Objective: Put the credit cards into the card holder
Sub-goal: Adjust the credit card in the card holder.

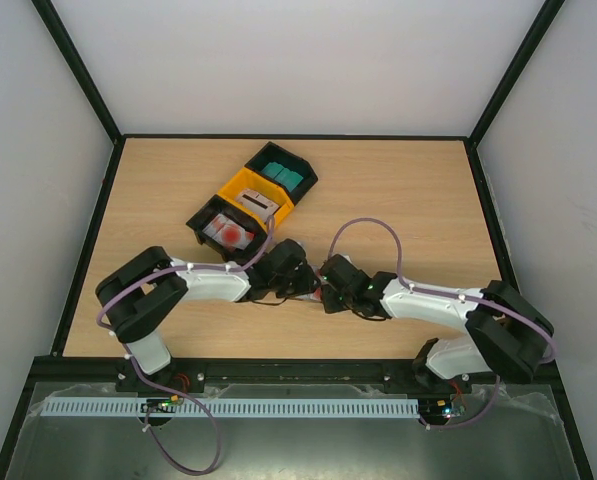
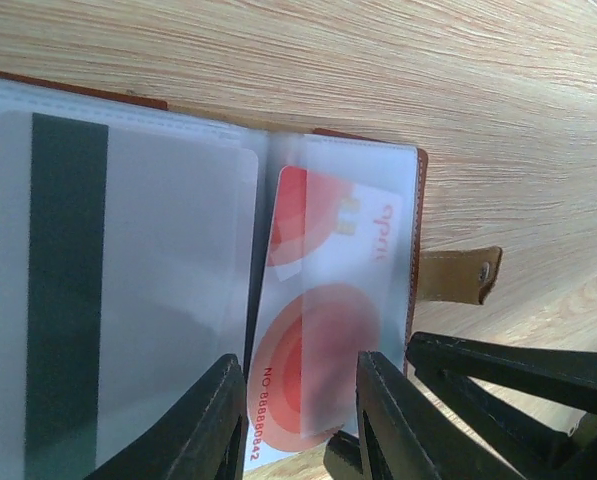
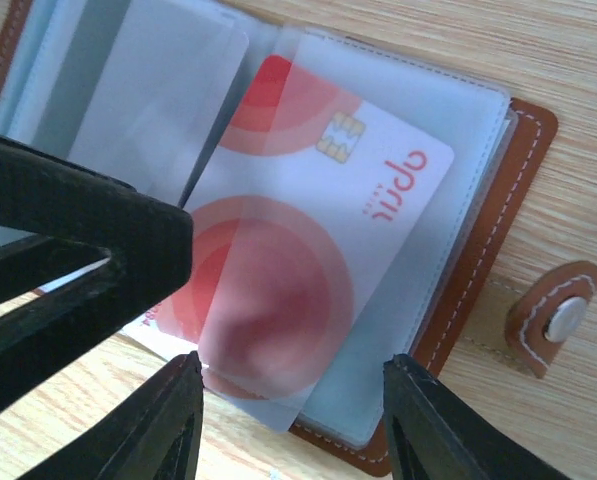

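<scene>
The brown card holder lies open on the wooden table, its clear sleeves facing up. A white credit card with red circles sits partway in the right sleeve, and its near end sticks out. A grey card with a black stripe fills the left sleeve. My left gripper hovers over the red card's protruding end, fingers partly apart. My right gripper stands open, its fingers either side of the holder's near corner. In the top view both grippers meet mid-table and hide the holder.
Behind the grippers stand three joined bins: a black one with teal cards, a yellow one with a grey card, and a black one with white and red cards. The holder's snap tab points right.
</scene>
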You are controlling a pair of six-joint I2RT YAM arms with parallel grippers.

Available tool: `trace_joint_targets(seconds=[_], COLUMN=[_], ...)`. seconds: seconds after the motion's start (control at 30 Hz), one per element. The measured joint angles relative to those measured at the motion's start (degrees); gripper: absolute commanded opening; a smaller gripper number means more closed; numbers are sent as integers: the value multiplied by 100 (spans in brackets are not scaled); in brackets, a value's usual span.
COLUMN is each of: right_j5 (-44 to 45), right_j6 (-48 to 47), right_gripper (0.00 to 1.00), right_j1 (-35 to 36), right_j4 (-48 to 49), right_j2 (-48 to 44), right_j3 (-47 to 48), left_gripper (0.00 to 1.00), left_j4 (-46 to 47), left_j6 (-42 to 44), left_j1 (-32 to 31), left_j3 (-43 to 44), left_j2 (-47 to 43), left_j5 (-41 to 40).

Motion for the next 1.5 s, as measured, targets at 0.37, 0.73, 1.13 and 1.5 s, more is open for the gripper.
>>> trace_joint_targets(seconds=[0.37,0.73,1.13,1.5], right_j5=[245,48,562,710], right_j6=[-127,-262,-251,122], right_gripper=[55,65,47,32], right_j1=[118,205,562,605], right_j4=[-2,55,83,142], right_j2=[341,345,575,597], right_j3=[39,70,144,151], left_gripper=[26,25,22,23], left_j4=[-57,-76,-168,-160], left_j6=[46,61,111,111], left_j1=[0,2,44,68], left_j3=[2,52,57,57], left_j2=[122,199,208,208], left_j5=[-26,-46,-61,-61])
